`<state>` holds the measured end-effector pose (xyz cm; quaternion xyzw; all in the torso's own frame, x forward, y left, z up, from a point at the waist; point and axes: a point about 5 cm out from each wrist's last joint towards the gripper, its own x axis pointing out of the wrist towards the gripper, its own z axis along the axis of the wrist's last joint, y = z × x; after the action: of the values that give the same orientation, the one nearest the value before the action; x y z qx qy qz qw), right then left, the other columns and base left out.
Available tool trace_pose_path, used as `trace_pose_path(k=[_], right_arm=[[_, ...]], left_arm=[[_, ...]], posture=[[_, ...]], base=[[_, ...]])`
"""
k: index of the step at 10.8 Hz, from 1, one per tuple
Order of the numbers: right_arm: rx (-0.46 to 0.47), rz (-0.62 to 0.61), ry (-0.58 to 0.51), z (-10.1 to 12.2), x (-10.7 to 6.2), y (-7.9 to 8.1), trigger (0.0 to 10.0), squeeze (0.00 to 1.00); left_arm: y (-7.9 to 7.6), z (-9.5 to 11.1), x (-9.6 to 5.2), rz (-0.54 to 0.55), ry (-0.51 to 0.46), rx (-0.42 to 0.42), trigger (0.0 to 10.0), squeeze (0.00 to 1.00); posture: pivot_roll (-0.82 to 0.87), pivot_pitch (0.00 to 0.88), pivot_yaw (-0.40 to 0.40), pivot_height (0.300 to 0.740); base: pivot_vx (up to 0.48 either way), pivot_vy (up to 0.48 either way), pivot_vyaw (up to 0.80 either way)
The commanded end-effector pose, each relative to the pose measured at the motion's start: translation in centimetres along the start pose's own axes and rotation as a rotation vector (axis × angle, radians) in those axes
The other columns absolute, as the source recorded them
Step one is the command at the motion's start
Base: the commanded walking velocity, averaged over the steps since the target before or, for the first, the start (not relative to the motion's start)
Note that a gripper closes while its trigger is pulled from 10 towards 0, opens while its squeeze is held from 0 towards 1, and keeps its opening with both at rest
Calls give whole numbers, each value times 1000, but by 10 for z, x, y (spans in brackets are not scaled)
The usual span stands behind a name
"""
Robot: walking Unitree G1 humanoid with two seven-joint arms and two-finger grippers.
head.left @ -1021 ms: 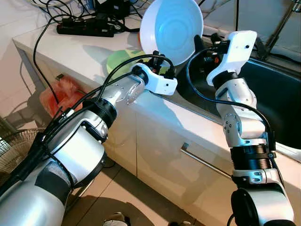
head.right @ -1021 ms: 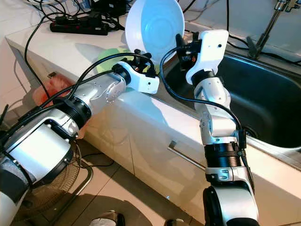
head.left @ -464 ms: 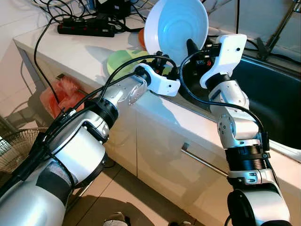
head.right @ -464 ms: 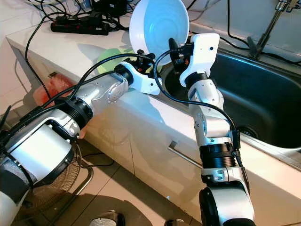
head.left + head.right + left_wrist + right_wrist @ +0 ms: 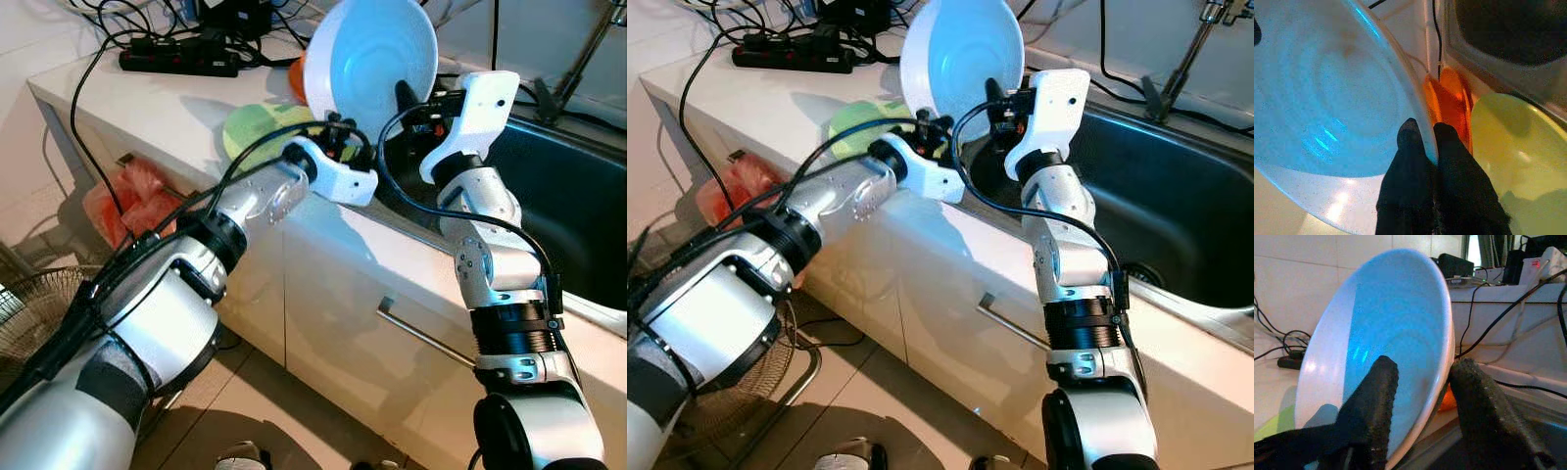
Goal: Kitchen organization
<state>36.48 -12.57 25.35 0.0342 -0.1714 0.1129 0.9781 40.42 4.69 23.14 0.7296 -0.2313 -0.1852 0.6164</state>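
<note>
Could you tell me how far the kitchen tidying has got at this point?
Early. In hand: the white bowl is held tilted above the counter, left gripper pinching its rim, right gripper straddling it. Still left: the green plate and orange dish on the counter.

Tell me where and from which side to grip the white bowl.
Take the white bowl by its thin rim, one finger inside and one behind. It stands on edge, hollow facing the robot, so the rim is the part a narrow jaw can span. The left gripper pinches the lower rim; the right gripper straddles the sink-side rim.
</note>
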Motion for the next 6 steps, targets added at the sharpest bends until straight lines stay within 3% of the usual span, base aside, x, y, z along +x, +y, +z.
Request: trace_pose_path(k=[1,6], right_arm=[[8,0,19,-3,0,0,0,0],[16,-3,46,-9,0,0,0,0]], left_arm=[[8,14,3,46,-72,20,10000,0],[16,18,3,115,-90,45,10000,0]], posture=[[22,16,2,740],[27,11,-2,740]], base=[[0,0,0],[0,0,0]])
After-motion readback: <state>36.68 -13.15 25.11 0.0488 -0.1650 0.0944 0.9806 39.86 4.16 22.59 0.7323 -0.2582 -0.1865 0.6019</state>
